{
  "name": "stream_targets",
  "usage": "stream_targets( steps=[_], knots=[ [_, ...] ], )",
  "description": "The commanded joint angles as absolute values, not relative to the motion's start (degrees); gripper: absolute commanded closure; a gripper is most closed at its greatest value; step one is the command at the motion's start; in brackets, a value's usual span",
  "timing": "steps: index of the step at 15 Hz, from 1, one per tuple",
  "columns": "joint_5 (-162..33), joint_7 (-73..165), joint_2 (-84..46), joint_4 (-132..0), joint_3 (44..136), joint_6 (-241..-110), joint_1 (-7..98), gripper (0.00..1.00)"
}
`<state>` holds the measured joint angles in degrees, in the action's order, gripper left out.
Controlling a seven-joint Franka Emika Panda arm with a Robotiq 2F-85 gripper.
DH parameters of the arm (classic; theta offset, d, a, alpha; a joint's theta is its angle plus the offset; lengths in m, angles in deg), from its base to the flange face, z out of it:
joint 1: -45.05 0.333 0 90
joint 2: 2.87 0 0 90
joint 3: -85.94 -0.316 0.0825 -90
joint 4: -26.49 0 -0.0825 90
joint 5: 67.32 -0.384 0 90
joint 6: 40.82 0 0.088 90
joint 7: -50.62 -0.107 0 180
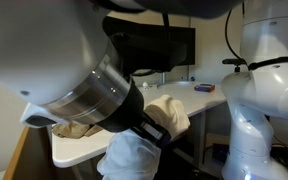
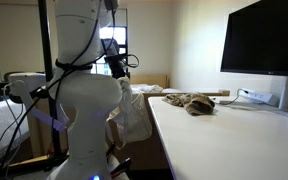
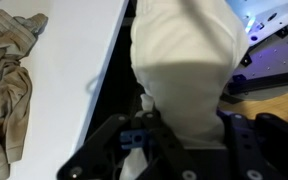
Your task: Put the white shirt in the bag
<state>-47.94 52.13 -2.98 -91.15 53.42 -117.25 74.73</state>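
Observation:
The white shirt (image 3: 184,60) hangs bunched from my gripper (image 3: 184,125), just off the side edge of the white table (image 3: 79,90). The gripper is shut on the shirt's top. In both exterior views the shirt (image 2: 134,110) (image 1: 129,158) dangles beside the table edge below the gripper (image 2: 117,68). A crumpled tan fabric item (image 3: 6,75) lies on the table, and also shows in an exterior view (image 2: 190,102). I cannot tell whether it is the bag. No other bag shows.
A dark monitor (image 2: 262,40) stands at the table's far side with cables by its foot. The robot's white body (image 2: 79,110) stands next to the table edge. The arm's near link (image 1: 64,60) blocks much of an exterior view. A blue-lit base (image 3: 269,30) is below.

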Motion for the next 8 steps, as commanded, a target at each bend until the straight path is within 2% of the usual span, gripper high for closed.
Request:
stream_targets(
  steps=[1,8],
  knots=[
    [-50.4,46.8,-8.0,-84.5,53.3,-111.7,75.4,0.87],
    [-56.6,35.5,-15.9,-78.2,54.4,-106.2,78.9,0.88]
  ],
)
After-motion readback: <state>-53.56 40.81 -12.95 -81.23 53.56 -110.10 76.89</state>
